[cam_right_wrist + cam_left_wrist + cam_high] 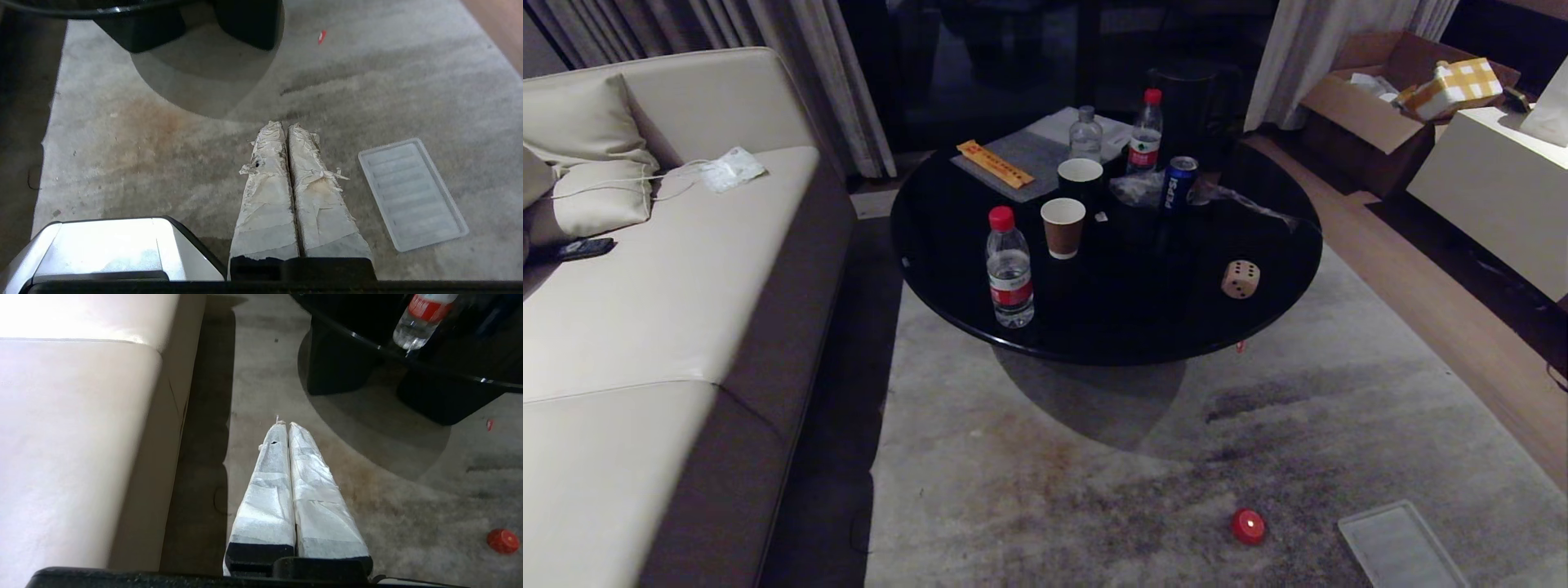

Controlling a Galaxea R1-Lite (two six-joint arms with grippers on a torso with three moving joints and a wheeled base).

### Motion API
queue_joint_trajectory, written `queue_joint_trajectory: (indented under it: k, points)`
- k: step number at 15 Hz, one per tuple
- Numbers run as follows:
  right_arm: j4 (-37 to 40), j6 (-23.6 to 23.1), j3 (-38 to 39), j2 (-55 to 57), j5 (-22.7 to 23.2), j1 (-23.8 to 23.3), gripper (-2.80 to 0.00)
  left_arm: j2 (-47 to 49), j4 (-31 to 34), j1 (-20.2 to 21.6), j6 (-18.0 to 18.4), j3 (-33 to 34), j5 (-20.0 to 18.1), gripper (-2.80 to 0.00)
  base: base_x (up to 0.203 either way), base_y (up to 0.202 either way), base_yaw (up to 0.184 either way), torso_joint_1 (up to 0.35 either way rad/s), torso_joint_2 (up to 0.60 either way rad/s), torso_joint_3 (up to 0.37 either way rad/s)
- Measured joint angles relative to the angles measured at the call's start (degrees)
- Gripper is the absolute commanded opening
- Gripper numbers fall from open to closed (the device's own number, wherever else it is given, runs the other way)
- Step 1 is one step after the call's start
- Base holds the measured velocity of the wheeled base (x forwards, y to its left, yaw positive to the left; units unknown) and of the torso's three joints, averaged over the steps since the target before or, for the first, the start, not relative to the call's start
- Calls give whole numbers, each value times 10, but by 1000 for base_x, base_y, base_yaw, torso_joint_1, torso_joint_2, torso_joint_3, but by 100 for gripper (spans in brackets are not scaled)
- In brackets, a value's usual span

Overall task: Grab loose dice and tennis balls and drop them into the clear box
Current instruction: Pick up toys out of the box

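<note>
Dim room; glare whitens the sofa (61,318).

- Dim room; pale curtains (792,57) flank a dark window (1045,49).
- Cream sofa (662,310) on the left.
- Round black table (1111,269) stands on a stained grey rug (1176,457).
- Wood floor (1445,318) on the right.

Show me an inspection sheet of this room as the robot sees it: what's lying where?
Surface: round black table on a stained grey rug.
Job's things: beige die on the table; round red thing on the rug; clear box not seen.
Clutter: bottles, two paper cups, Pepsi can; ribbed clear lid on the rug.
Grippers: left gripper and right gripper both shut, empty, above the rug.
Cables: white cord on the sofa.
Surroundings: curtains, open cardboard box.
</note>
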Motion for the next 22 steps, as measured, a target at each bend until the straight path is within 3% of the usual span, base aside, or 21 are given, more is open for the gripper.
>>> queue_joint_trajectory:
  k: [22]
  points:
    - [0, 0, 0, 0, 0, 0, -280, 0, 0, 0, 0, 0, 0, -280, 0, 0, 0, 2, 2, -199]
